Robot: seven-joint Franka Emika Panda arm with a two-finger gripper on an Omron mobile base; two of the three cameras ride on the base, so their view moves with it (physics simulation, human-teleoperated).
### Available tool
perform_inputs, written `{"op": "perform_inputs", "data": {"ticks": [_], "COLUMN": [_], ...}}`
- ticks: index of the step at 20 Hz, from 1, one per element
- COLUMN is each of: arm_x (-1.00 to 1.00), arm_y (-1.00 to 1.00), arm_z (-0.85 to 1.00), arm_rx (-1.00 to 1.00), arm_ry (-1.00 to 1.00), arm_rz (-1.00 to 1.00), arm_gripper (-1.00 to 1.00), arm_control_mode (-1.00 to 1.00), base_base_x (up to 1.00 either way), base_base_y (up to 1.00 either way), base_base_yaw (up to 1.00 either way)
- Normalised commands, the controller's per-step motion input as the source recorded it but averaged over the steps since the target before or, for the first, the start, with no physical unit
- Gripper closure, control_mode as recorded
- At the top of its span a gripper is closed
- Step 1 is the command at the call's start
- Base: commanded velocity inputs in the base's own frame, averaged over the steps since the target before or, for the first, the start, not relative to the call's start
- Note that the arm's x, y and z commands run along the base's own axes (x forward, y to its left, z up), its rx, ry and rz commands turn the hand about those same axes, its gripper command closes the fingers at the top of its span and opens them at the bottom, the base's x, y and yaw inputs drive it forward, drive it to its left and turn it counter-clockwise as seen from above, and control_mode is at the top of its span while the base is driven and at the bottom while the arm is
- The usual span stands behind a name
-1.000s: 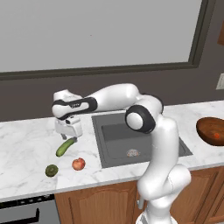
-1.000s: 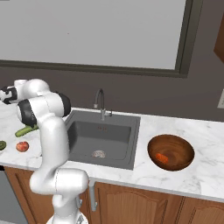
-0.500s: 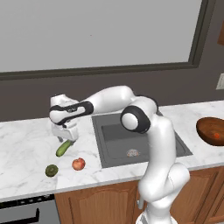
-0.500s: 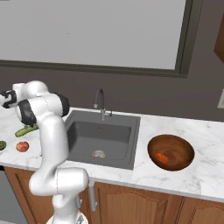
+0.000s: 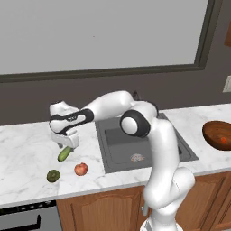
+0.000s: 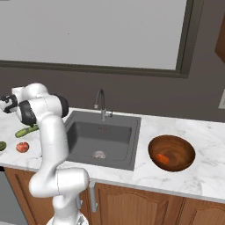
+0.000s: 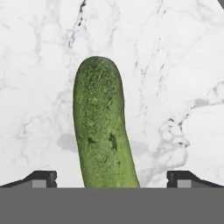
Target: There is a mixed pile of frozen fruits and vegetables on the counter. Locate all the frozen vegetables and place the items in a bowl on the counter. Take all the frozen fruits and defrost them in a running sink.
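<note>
Green cucumber under a spread pincer, carrot already bowled

Green, pebbled cucumber point(image 7: 103, 127): lies flat on the white marble bench point(image 5: 27, 149), to the left of the sink point(image 5: 135, 144) as seen from the left base view. In the hand view it runs up the middle between the two finger tips, which stand wide apart on either side and do not touch it. Not yet gripped.

Pincer point(image 5: 64, 143): spread to its widest, directly over the cucumber's far end, pointing down. It holds nothing.

Red apple point(image 5: 81, 169): on the bench, left of the sink and nearer the front edge than the cucumber. Untouched.

Dark olive-green round fruit point(image 5: 53, 175): on the bench beside the apple, further from the sink. Untouched.

Sink: dark grey basin with a round metal drain. No fruit lies in it. No water runs from the gooseneck faucet point(image 6: 101, 102).

Bowl point(image 6: 171, 153): reddish-brown, on the bench well to the right of the sink. An orange item, judged to be the carrot point(image 6: 162, 157), lies inside.

Progress, as a judgement: one vegetable of two appears placed. Remaining: close on the cucumber and carry it across the sink to the bowl, then move both fruits into the sink.
</note>
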Motion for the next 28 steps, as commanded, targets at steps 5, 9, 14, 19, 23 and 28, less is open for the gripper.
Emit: {"op": "perform_inputs", "data": {"ticks": [5,9,14,19,23,28], "arm_x": [0.04,-0.05,-0.09,-0.06,-0.1,-0.42], "arm_y": [0.06,0.08,0.08,0.01,-0.35,-0.57], "arm_z": [-0.18,-0.23,-0.2,-0.04,0.39,0.53], "arm_rx": [0.02,0.03,0.02,0.0,-0.05,0.0], "arm_ry": [0.0,0.01,0.0,-0.03,-0.07,-0.08], "arm_rz": [0.04,0.01,0.01,0.0,0.0,-0.01], "arm_gripper": [-1.0,1.0,1.0,1.0,1.0,1.0], "arm_control_mode": [-1.0,-1.0,-1.0,-1.0,-1.0,-1.0], "base_base_x": [0.0,0.0,0.0,0.0,0.0,0.0], "base_base_y": [0.0,0.0,0.0,0.0,0.0,0.0], "base_base_yaw": [0.0,0.0,0.0,0.0,0.0,0.0]}}
